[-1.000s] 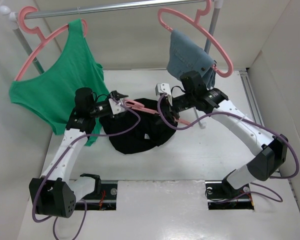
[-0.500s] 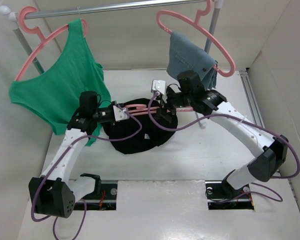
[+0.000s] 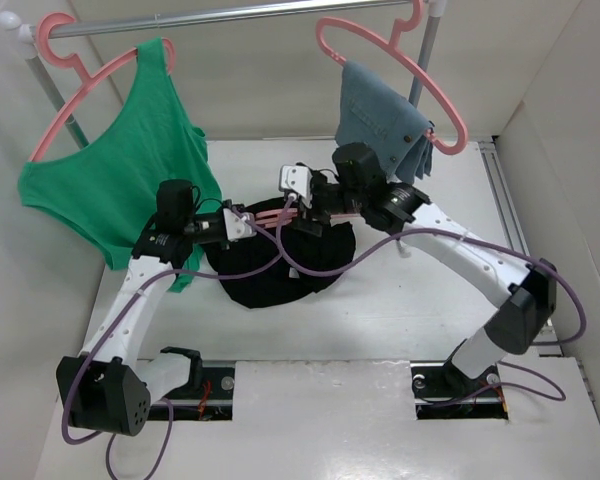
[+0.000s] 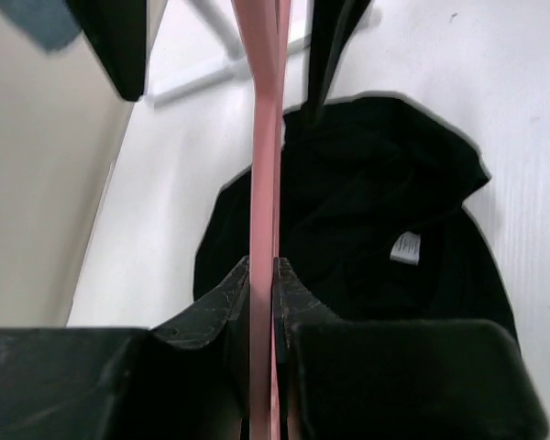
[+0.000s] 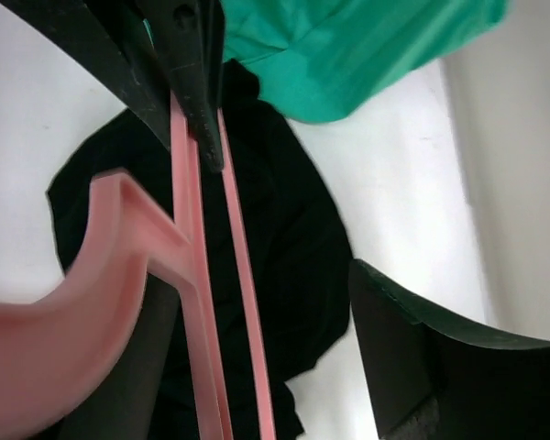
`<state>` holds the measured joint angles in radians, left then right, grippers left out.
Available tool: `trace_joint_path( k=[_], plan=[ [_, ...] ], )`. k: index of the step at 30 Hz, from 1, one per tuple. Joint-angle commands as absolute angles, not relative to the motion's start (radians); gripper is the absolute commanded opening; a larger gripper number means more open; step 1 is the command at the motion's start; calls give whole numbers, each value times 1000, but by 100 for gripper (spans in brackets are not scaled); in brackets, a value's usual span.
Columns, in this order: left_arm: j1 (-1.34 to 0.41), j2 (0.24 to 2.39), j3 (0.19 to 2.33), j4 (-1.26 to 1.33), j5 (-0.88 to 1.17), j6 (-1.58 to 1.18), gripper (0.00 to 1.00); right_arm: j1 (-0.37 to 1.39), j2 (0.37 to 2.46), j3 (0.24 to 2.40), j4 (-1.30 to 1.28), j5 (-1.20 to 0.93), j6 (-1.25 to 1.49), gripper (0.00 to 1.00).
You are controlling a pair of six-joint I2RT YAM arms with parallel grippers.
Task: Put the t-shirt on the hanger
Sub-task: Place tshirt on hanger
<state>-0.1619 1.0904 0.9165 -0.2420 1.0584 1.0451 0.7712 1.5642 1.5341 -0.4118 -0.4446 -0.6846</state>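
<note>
The black t-shirt (image 3: pixel 280 268) lies crumpled on the white table; it also shows in the left wrist view (image 4: pixel 385 202) with a white label, and in the right wrist view (image 5: pixel 293 238). The salmon-pink hanger (image 3: pixel 270 219) is held level above it. My left gripper (image 3: pixel 242 223) is shut on the hanger's thin bars (image 4: pixel 264 183). My right gripper (image 3: pixel 305 208) is wide open. The hanger's hook end (image 5: pixel 119 266) lies between its jaws, touching neither pad that I can see. The right gripper's far finger (image 5: pixel 412 348) is well clear of the bars.
A green tank top (image 3: pixel 120 170) hangs on a pink hanger at the left of the rail (image 3: pixel 230 15). Blue-grey denim (image 3: pixel 380 115) hangs on another pink hanger at the right, just behind my right arm. White walls close in left, back and right.
My right gripper has moved left along the hanger, closer to my left gripper. The hanger is still held over the t-shirt. The left arm has hardly moved.
</note>
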Motion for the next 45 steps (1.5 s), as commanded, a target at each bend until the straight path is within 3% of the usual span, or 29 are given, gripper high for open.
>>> trace_joint_path(
  k=[1,4,8,9,10,11,13,14,15,17,20,24,26,28,30,31,32,42,43,45],
  plan=[
    [-164,1063,966,-212,1121,997,0,772,1627,1604,-397,-543,-710,79],
    [-164,1063,957,-203,1131,997,0,772,1658,1605,-371,-657,-700,76],
    [-164,1054,948,-202,1131,988,0,750,1680,1605,-289,-744,-617,41],
    [-164,1054,948,-202,1118,988,0,741,1680,1592,-279,-744,-603,16],
    [-164,1054,933,-187,1118,967,0,741,1680,1576,-266,-755,-576,0],
    [-164,1042,933,-148,1089,942,2,729,1669,1560,-256,-741,-556,0],
    [-164,1031,896,-91,1060,869,43,716,1642,1511,-247,-707,-525,0],
    [-164,1019,887,-51,1033,803,75,704,1631,1491,-247,-662,-525,0],
    [-164,1009,874,-34,1020,773,89,695,1620,1471,-247,-644,-512,0],
    [-164,996,858,17,983,691,100,666,1585,1402,-256,-618,-485,0],
    [-164,963,799,178,850,459,100,646,1537,1332,-268,-565,-460,0],
    [-198,953,761,161,758,477,100,646,1450,1276,-317,-427,-398,0],
    [-300,994,761,31,643,550,97,637,1407,1252,-334,-324,-371,0],
    [-401,1058,775,-91,446,643,84,637,1345,1212,-353,-273,-350,0],
    [-474,1178,813,-141,394,660,73,627,1298,1178,-353,-239,-334,0],
    [-474,1212,824,-141,384,635,58,627,1287,1178,-353,-239,-334,0],
    [-474,1263,824,-141,365,617,54,627,1278,1167,-353,-239,-334,0],
    [-474,1391,825,-110,224,673,57,627,1226,1189,-374,-249,-324,0],
    [-474,1391,825,-121,224,683,54,627,1226,1189,-374,-249,-324,0],
    [-474,1391,825,-121,224,683,27,627,1226,1209,-385,-249,-334,0]
  ],
)
